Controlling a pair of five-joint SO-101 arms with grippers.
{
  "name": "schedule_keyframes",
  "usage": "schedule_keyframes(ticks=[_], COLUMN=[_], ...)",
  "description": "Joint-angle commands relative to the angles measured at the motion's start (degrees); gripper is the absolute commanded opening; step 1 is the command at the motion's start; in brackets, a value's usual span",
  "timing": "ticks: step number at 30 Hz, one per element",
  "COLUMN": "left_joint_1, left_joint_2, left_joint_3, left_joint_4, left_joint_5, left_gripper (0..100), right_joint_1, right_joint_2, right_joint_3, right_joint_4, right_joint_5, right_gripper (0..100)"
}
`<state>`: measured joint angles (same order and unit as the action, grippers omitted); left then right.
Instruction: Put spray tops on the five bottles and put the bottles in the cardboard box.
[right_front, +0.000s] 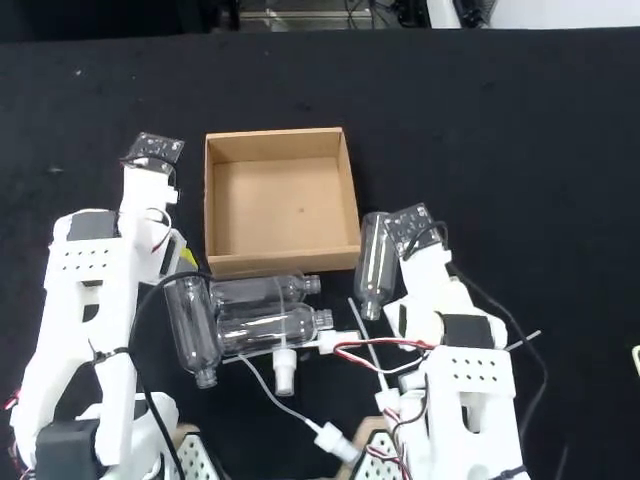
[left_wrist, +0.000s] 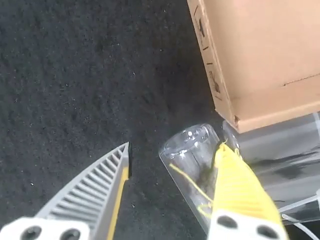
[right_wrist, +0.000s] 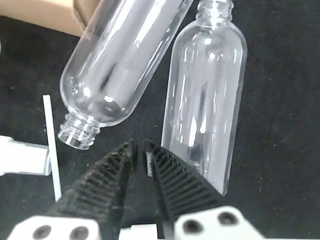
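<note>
Against the box's (right_front: 280, 263) wall nearest the arms lies a pair of bottles (right_front: 262, 292), side by side with necks toward the box's right corner. A third bottle (right_front: 193, 330) lies crosswise at the box's left corner, and a fourth bottle (right_front: 372, 265) lies just beside the right corner. None is capped or boxed yet, and the spray tops (right_front: 285, 372) lie loose on the far side of the bottles from the box. By the box's left corner the left gripper (left_wrist: 175, 145) is spread wide and grips nothing. Its yellow finger (left_wrist: 240, 185) hangs over the third bottle's base, and the grey one is off to the side. By the right corner the right gripper (right_wrist: 140, 145) has its fingers almost together, with a thin white sliver in the gap that I cannot identify. Two bottles lie just ahead of it, one neck (right_wrist: 77, 135) turned toward it and the other neck (right_wrist: 215, 7) turned away. The risk, I judge, is rolling. If the left fingers close off-centre on that round, slick base, the bottle may squirt out into the pair and scatter them along the box wall. If the right gripper advances nearly closed, it would shove the bottles ahead of it rather than take one. Either push could also nudge the light box.
</note>
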<state>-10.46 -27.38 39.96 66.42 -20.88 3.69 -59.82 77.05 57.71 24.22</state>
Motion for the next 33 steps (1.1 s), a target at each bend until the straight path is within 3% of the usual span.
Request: schedule_keyframes(ticks=[1,6,10,18,22,26,31,33], left_joint_1=[0.84,-1.27,-8.22,-15.34,-18.07,-15.60,-4.70,-0.66], left_joint_2=[-0.26,-0.35,-0.79,-0.88,-3.08,-5.45,-5.89,-5.98], left_joint_3=[3.30,6.81,5.85,8.48,0.04,-11.65,-12.00,-8.75], left_joint_4=[-3.34,-5.54,-5.01,2.64,7.47,16.70,33.58,32.88], left_joint_5=[0.44,0.00,-0.79,-21.98,-25.23,-27.60,-53.27,-55.47], left_gripper=[26,26,26,25,25,26,26,26], right_joint_1=[-0.88,-0.88,-0.88,-0.88,-0.88,-0.88,-0.88,-0.88], right_joint_2=[0.31,0.31,0.31,0.31,0.31,0.31,0.31,0.31], right_joint_3=[-0.22,-0.22,0.57,0.66,0.66,0.66,0.75,0.75], right_joint_4=[-1.32,-1.32,-1.58,-1.67,-1.67,-1.67,-1.67,-1.67], right_joint_5=[-0.18,-0.18,-0.09,-0.09,-0.09,-0.09,-0.09,-0.09], right_gripper=[1.5,1.5,1.5,1.5,1.5,1.5,1.5,1.5])
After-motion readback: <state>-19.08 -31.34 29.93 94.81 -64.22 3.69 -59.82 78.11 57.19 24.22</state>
